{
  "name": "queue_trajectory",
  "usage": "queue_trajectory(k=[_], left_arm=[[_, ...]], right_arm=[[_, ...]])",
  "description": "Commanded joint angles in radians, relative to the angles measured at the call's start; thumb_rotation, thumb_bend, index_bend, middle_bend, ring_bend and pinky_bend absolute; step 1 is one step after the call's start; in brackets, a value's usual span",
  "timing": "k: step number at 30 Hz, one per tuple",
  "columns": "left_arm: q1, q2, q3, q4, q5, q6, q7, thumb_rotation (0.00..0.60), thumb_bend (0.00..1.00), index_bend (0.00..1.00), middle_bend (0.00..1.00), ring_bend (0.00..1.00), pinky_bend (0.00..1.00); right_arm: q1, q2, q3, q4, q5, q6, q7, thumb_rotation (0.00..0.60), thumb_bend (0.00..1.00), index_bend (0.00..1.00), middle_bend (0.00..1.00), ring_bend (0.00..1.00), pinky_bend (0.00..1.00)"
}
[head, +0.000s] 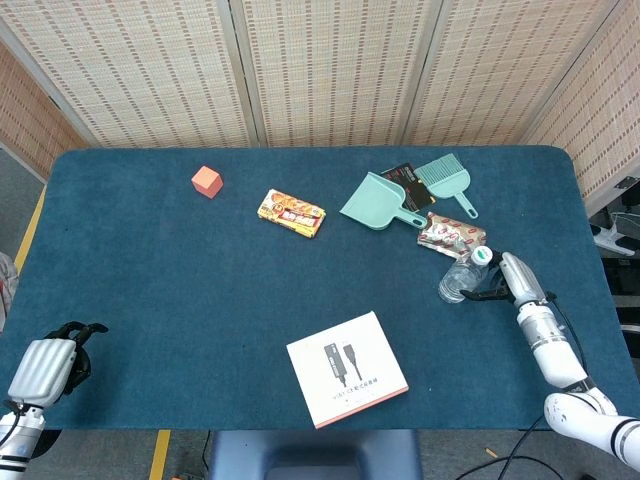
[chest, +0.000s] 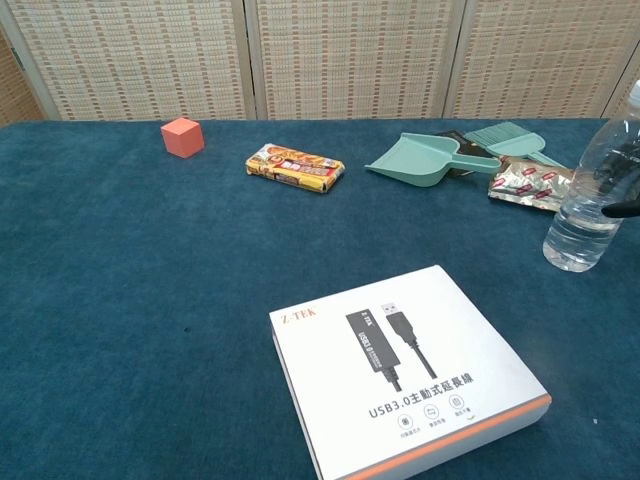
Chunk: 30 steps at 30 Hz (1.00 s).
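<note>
Blue felt counter before woven reed screens, one clear bottle at the right hand.

The dark blue counter (head: 180, 290) carries one of each thing: at right of centre one clear plastic water bottle with a white cap marked in green, upright; one white USB cable box with an orange edge (head: 346, 368) at lower centre; one small orange cube (head: 206, 181) at upper left; one yellow snack packet (head: 291, 212) near the top middle; one mint green dustpan (head: 376, 202) with one matching hand brush (head: 446, 182) to its right, and one silvery red-printed packet (head: 452, 235) just above the bottle. The right hand (head: 505, 281) has its fingers spread about the bottle and touching its side; whether it grips cannot be told. The left hand (head: 45, 363), lower left corner, is clenched on nothing.
</note>
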<state>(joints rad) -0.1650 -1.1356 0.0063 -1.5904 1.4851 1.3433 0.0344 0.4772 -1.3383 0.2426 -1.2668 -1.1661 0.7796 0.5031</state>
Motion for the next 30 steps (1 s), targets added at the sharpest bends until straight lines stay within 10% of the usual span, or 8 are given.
queue_trajectory(k=[1, 13, 22, 26, 30], left_arm=[[0.0, 0.0, -0.001, 0.0, 0.0, 0.002, -0.001, 0.6, 0.46, 0.3, 0.31, 0.24, 0.4], [-0.001, -0.002, 0.0, 0.002, -0.001, -0.002, 0.001, 0.6, 0.46, 0.3, 0.31, 0.24, 0.4], [0.0, 0.0, 0.001, -0.002, 0.002, 0.0, 0.0, 0.6, 0.46, 0.3, 0.32, 0.24, 0.4], [0.0, 0.0, 0.0, -0.001, 0.0, -0.001, -0.001, 0.6, 0.46, 0.3, 0.32, 0.24, 0.4], [0.0, 0.001, 0.0, 0.0, 0.001, 0.0, -0.004, 0.6, 0.46, 0.3, 0.32, 0.24, 0.4]], right_arm=[[-0.003, -0.007, 0.003, -0.006, -0.002, 0.025, -0.007, 0.6, 0.18, 0.6, 0.6, 0.56, 0.66], [-0.106, -0.02, -0.057, -0.141, -0.326, 0.524, -0.336, 0.6, 0.25, 0.7, 0.67, 0.63, 0.71], [-0.114, -0.079, -0.065, -0.114, -0.35, 0.616, -0.717, 0.6, 0.24, 0.71, 0.68, 0.63, 0.71], [-0.099, -0.081, -0.086, -0.12, -0.344, 0.558, -0.592, 0.6, 0.25, 0.71, 0.68, 0.63, 0.72], [-0.049, 0.054, -0.131, -0.261, -0.337, 0.346, -0.127, 0.6, 0.25, 0.71, 0.68, 0.64, 0.72]])
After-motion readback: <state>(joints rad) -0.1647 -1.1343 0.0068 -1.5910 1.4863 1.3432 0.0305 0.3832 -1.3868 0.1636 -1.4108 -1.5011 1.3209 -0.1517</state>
